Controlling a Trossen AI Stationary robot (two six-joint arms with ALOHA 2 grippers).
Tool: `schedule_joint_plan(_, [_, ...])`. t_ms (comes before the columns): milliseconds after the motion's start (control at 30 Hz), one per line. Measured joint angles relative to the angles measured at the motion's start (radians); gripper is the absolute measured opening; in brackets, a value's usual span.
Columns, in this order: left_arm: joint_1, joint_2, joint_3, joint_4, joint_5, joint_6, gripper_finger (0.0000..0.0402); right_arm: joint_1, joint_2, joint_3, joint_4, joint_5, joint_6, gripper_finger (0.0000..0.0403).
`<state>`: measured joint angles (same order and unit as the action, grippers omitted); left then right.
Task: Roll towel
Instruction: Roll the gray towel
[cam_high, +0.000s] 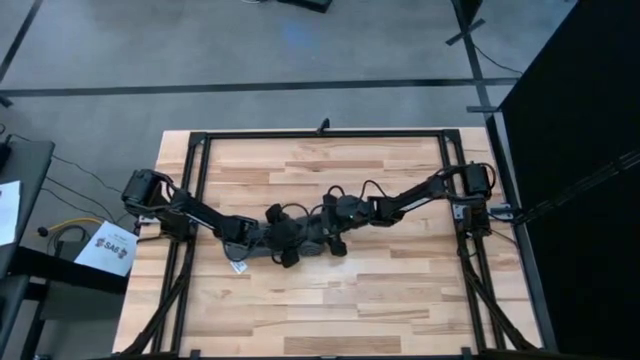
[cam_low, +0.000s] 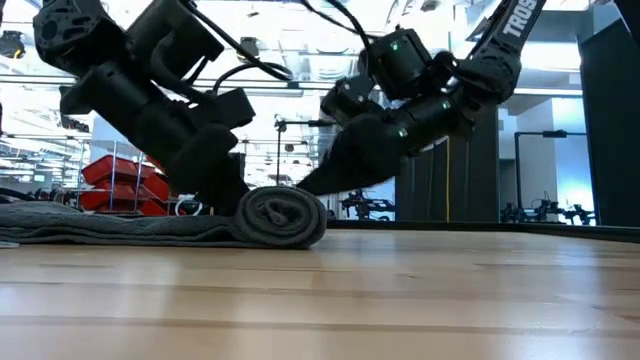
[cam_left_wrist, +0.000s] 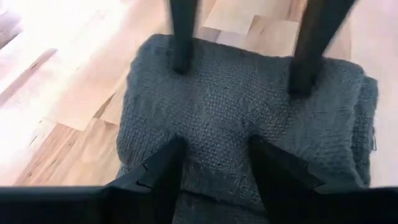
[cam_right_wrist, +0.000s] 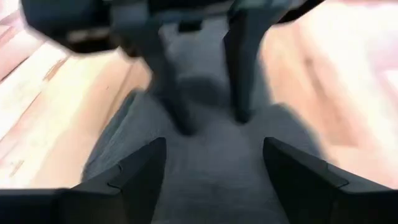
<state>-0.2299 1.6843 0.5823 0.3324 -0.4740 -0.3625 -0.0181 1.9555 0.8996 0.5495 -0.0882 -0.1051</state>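
Two grippers meet over the towel (cam_high: 290, 243) near the middle of the tabletop (cam_high: 330, 310), one from each side. In the low view the dark grey cloth lies flat toward one end and is wound into a tight spiral roll (cam_low: 283, 217) at the other (the coil's end face shows plainly). The left gripper (cam_left_wrist: 214, 163) has its fingers spread apart and pressed down onto the top of the cloth, clamping nothing between them. The right gripper (cam_right_wrist: 214, 163) is likewise released, its two fingers set wide over the grey fabric and closed on nothing. Each wrist view shows the other arm's two fingers (cam_left_wrist: 303, 50) standing tips-down on the towel just opposite. A small white label tag (cam_high: 238, 267) pokes out at the towel's edge on the left arm's side.
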Motion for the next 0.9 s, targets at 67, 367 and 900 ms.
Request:
schedule_joint_plan(67, [0.000,0.003,0.000,0.004,-0.002,0.018,0.0173,0.002,-0.003,0.022,0.009,0.022,0.000,0.0258])
schedule_joint_plan(367, [0.000,0.003,0.000,-0.003,-0.003,0.038,0.0173,-0.010,0.094,0.080,0.020,0.004,0.105,0.0258])
schedule_joint_plan(900, [-0.018,-0.080,0.070,-0.056,-0.003,0.163,0.0173,-0.008,0.090,0.083,-0.090,0.034,0.105,0.0258])
